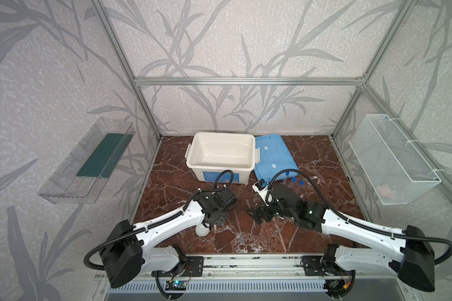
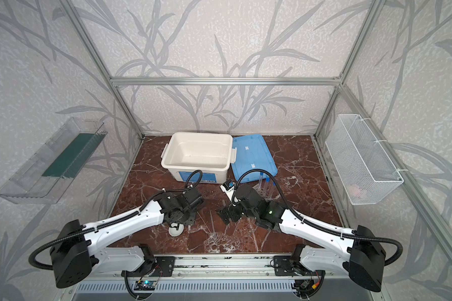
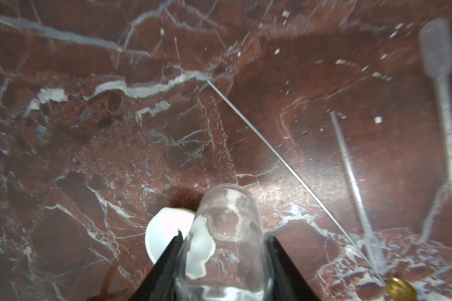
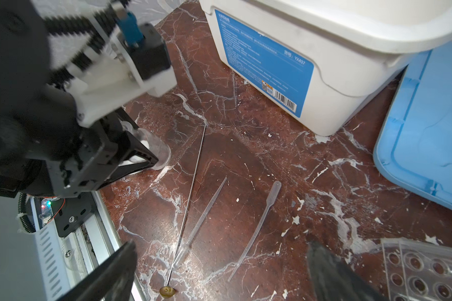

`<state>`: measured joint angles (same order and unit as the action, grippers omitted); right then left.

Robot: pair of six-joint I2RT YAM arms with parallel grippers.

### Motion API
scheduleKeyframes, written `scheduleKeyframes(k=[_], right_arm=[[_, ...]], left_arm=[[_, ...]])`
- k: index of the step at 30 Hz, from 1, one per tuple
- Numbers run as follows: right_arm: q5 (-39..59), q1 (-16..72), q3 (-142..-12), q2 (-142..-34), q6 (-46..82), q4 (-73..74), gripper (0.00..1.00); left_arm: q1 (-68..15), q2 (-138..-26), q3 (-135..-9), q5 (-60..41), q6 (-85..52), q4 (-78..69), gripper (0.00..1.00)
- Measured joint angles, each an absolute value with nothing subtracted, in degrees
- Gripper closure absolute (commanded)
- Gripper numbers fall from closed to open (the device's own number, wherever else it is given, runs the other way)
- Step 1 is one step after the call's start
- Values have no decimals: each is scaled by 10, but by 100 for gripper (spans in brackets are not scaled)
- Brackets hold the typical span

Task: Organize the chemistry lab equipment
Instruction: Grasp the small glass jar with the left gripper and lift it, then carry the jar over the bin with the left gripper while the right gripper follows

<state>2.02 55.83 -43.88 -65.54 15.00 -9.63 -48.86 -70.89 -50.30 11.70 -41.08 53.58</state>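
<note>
While the left pincer [image 3: 225, 234] clasps the small clear jar [image 3: 230, 208], the right pincer [image 4: 222, 245] stands wide open

Seeing a white tub [image 1: 221, 168] standing open on the marble tabletop [image 1: 171, 187], a blue lid [image 1: 274, 156] lying flat just beside it. Also seeing a wire basket [image 1: 394, 161] and a clear tray [image 1: 71, 170] hanging on opposite walls.

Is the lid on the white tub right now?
No, the blue lid lies flat on the table beside the open white tub.
</note>
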Motion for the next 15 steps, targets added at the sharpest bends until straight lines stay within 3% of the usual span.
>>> scheduleKeyframes(k=[7,15], right_arm=[[-13,558,-477,-651,152,-88,1],[-44,549,-579,-701,156,-62,1]], left_arm=[[-468,-689,-654,147,-364,592,65],[-345,-796,-895,140,-269,603,65]])
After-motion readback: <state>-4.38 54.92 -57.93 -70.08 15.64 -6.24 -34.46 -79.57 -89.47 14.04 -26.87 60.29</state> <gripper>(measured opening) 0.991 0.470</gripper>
